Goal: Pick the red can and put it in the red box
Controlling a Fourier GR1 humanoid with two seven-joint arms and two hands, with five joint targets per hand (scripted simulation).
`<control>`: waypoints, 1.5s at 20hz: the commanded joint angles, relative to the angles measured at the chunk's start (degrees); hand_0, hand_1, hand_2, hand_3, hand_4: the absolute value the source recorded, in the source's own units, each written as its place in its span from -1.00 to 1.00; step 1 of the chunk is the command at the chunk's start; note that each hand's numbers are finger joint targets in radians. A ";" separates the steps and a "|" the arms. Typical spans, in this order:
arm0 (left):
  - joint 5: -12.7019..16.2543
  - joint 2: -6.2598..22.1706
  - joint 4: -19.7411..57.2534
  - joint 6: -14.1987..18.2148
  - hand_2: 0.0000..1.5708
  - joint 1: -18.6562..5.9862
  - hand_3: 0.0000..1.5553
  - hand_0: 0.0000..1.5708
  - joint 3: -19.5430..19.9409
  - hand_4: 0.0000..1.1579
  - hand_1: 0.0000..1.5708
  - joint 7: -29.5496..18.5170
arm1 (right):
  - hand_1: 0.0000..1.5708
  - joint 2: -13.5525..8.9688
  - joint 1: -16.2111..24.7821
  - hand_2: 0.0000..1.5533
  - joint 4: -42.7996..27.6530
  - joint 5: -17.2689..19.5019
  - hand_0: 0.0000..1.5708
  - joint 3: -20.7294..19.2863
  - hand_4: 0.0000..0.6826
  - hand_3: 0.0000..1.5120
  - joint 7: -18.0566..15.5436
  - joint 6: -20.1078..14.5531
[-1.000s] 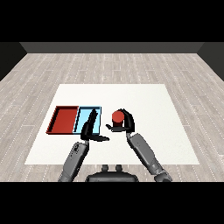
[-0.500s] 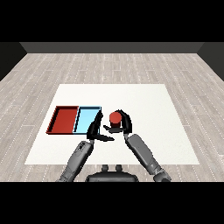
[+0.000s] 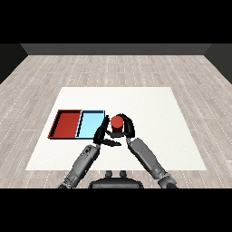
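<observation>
The red can [image 3: 117, 122] stands just right of the light blue tray [image 3: 89, 123], and my right hand [image 3: 125, 127] is curled round it. My left hand [image 3: 101, 134] sits close to the can's left side, over the blue tray's near right corner, with its fingers straight. The red tray [image 3: 67, 124] lies at the far left, beside the blue one, with nothing in it. Whether the can rests on the table or hangs above it I cannot tell.
The two trays lie side by side on the left half of the white table [image 3: 154, 113]. The table's near edge runs just below my forearms.
My right hand has carried the can left, toward the trays. My left hand has drawn back from over the blue tray toward its near right corner, and is now close to the can.
</observation>
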 commanded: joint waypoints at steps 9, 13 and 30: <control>3.48 -0.01 1.54 1.05 -1.00 -3.91 -1.00 -1.00 -0.98 -1.00 -1.00 0.23 | 0.89 0.02 -5.97 0.86 1.28 -8.19 0.89 9.25 0.80 0.82 -1.53 -7.39; 7.17 -0.01 7.31 1.59 -1.00 -4.67 -1.00 -1.00 -5.15 -1.00 -1.00 -6.77 | 0.90 0.02 -5.46 0.87 1.25 -5.39 0.90 6.20 0.81 0.82 -0.72 -5.29; 5.92 0.02 7.65 20.93 0.87 -7.07 0.78 0.92 -5.84 0.52 0.92 1.31 | 0.97 0.00 -2.78 0.89 2.50 -8.07 0.97 11.24 0.80 0.83 -4.19 -5.19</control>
